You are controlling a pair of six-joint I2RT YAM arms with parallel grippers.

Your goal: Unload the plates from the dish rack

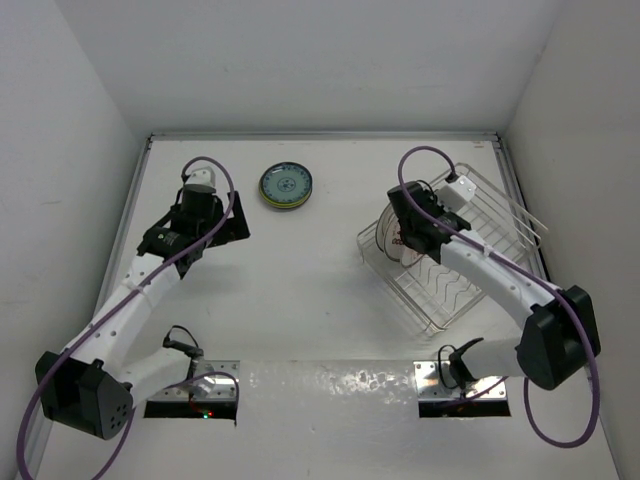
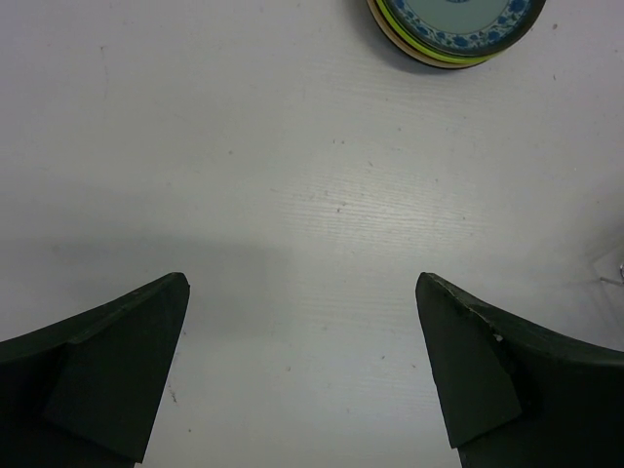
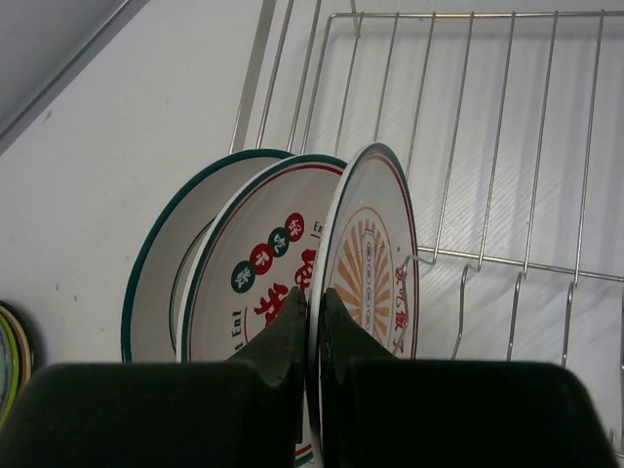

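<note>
The silvery wire dish rack [image 1: 490, 235] stands at the right; in the right wrist view its tines [image 3: 507, 127] fill the background. Three large white plates stand on edge in it. My right gripper [image 3: 315, 297] is shut on the rim of the orange sunburst plate [image 3: 375, 244]. Behind it stand a plate with red and green dots [image 3: 258, 263] and a plain green-rimmed plate [image 3: 161, 273]. A stack of small plates with a teal-patterned one on top [image 1: 287, 186] lies on the table, also in the left wrist view [image 2: 458, 24]. My left gripper [image 2: 302, 292] is open and empty above bare table.
White walls enclose the table [image 1: 300, 290] at left, back and right. The rack sits close to the right wall. The arm bases [image 1: 195, 390] are at the near edge.
</note>
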